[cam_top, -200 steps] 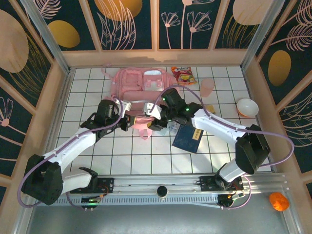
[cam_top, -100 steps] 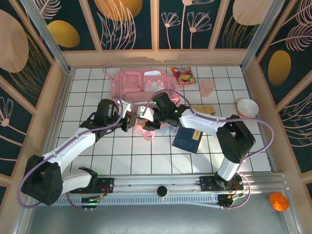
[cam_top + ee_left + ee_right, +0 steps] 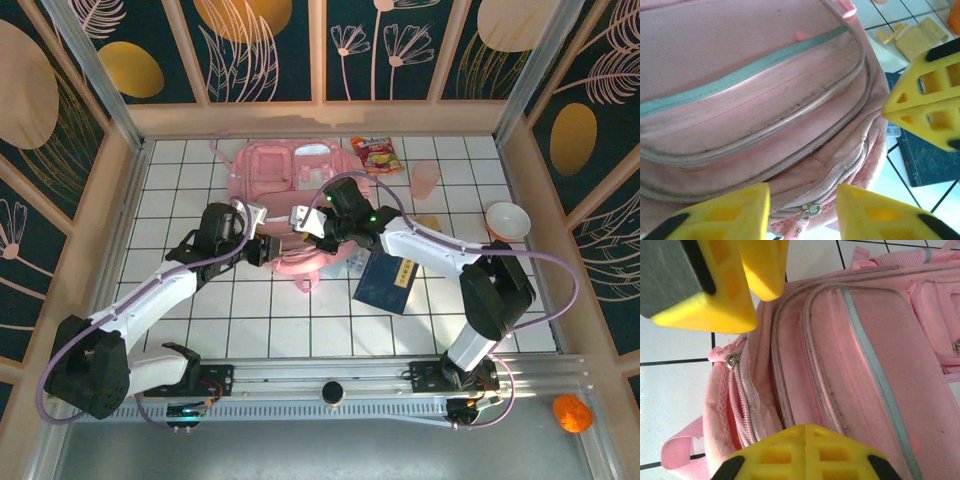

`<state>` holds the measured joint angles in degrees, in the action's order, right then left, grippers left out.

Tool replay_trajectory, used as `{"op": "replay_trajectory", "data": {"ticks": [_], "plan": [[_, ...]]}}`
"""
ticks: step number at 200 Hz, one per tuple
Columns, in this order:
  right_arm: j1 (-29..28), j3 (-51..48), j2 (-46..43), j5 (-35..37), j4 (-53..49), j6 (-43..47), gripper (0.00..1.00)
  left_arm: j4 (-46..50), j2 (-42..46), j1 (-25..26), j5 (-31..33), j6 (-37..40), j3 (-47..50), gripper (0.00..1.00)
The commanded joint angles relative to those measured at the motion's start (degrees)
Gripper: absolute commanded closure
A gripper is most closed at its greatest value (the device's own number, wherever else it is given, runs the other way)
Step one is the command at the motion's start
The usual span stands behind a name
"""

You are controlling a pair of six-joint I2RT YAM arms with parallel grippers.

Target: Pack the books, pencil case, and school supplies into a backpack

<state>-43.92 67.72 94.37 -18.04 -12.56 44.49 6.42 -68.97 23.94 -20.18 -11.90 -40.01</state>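
Backpack: It is laid flat on the white tiled table, in the far middle part, with the front pockets turned up. The main zip along the near edge is seen partly open.

Left pincer: The jaws are held apart with a clear gap, and nothing is gripped. It is placed just at the near edge of the backpack, well above the tiles.

Zip pull: It is seen in the gap between the two yellow fingers of the left pincer. Contact with either finger cannot be told.

Right pincer: The two fingers are pressed together, with only a thin seam between them. It is held over the front pocket, near the middle of the backpack's near end. Whether any fabric is pinched cannot be told.

Distance between pincers: They are set near each other at the same end of the backpack, but apart.

Book: It is laid on the tiles just beside the near right corner of the backpack, outside it, with the cream label up.

Pencil case: Only a pale part is seen, between the backpack and the book, touching the book's edge.

Yellow block: It is laid on the tiles to the right of the backpack, beyond the book, well apart from both pincers.
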Motion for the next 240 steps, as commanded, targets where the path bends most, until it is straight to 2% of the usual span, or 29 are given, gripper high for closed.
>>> {"op": "replay_trajectory", "data": {"ticks": [1,13,37,56,104,115,133,156,175,201,240], "plan": [[-1.2,-1.5,-1.2,-0.8,-1.9,0.7,0.7,0.2,2.6,0.0,4.0,-5.6,2.0,0.56],[-2.4,-2.4,-0.6,-0.2,-0.5,0.6,0.59,0.6,3.9,0.0,8.3,-9.3,2.5,0.54],[-3.4,-3.1,1.7,1.2,3.7,0.0,0.49,0.4,6.0,-0.1,15.1,-15.8,3.5,0.48],[-3.4,-3.1,4.4,2.0,6.9,-0.4,0.46,-1.0,6.9,-0.1,17.0,-18.8,4.8,0.48],[-3.2,-2.4,9.9,3.5,9.3,1.2,0.45,-4.3,7.4,-0.1,14.8,-20.3,7.2,0.48],[-3.0,-2.8,10.2,3.9,9.5,1.5,0.48,-4.7,7.3,-0.1,13.8,-19.7,7.1,0.48],[-2.6,-2.5,9.2,4.0,8.8,1.6,0.71,-5.1,7.0,-0.1,11.6,-17.3,7.2,0.48],[-1.3,-0.7,5.8,-0.6,5.7,1.1,1.0,-6.7,7.9,-0.1,5.1,-10.4,7.2,0.48],[-0.3,0.1,2.6,-4.1,4.7,0.4,1.0,-7.1,8.9,-0.1,-0.2,-4.1,6.4,0.47],[0.3,0.5,0.1,-6.5,5.1,-1.3,1.0,-6.0,9.3,-0.1,-3.1,2.2,4.7,0.47],[0.5,2.1,0.4,-7.9,5.2,-3.6,1.0,-4.8,6.7,-0.1,-8.4,5.1,2.5,0.49]]}}
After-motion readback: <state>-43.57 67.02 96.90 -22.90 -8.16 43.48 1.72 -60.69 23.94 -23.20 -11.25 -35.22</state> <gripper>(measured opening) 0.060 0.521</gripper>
